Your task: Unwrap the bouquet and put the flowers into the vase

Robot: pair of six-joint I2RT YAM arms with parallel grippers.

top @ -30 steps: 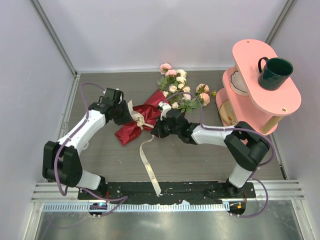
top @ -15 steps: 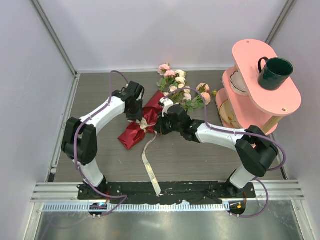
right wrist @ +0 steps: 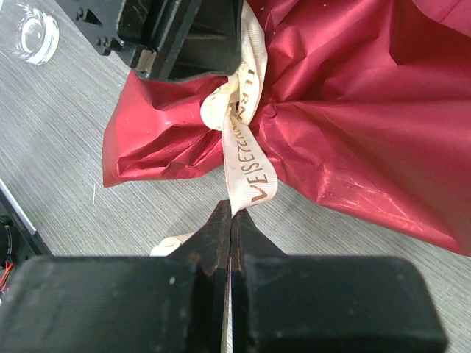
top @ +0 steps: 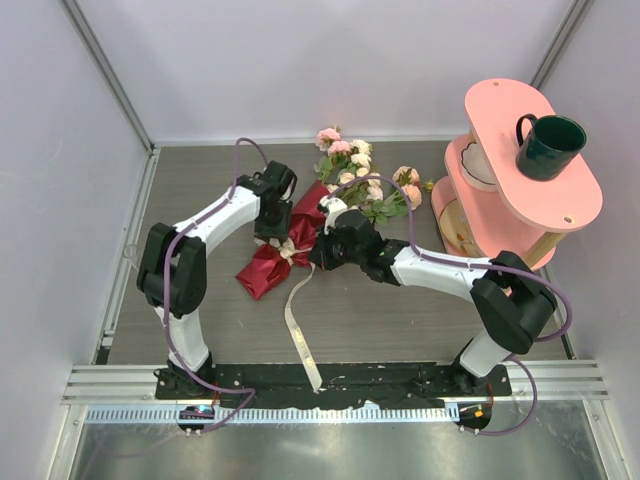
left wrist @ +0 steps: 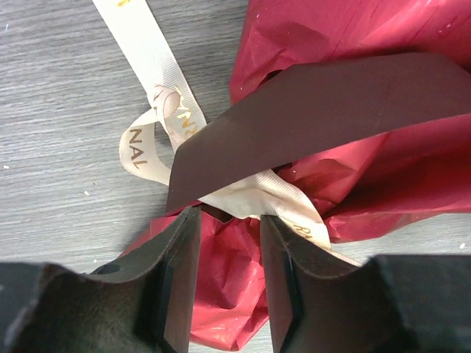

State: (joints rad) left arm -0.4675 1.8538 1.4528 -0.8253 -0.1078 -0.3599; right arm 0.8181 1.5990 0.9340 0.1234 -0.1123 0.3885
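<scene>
Right wrist view: the right pincer [right wrist: 230,209] is clenched on the ribbon [right wrist: 246,169] of the bouquet [top: 290,240], which lies wrapped on the desk [top: 400,320]. The left pincer [left wrist: 228,228] straddles the knot [left wrist: 250,198]; it is open, not gripping. Untying looks in hand, and next it needs a steady pull to slip the knot.

One bouquet [top: 262,266], one mug [top: 550,147], one shelf [top: 500,110], perhaps one vase [right wrist: 33,33].

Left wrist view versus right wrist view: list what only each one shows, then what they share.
Only left wrist: a dark maroon paper flap. Only right wrist: the right claw shut on the cream printed ribbon, and a small clear glass vase at top left. Both: the left claw, jaws apart at the knot, the ribbon, and the crinkled dark red wrapping paper on the grey table.
</scene>
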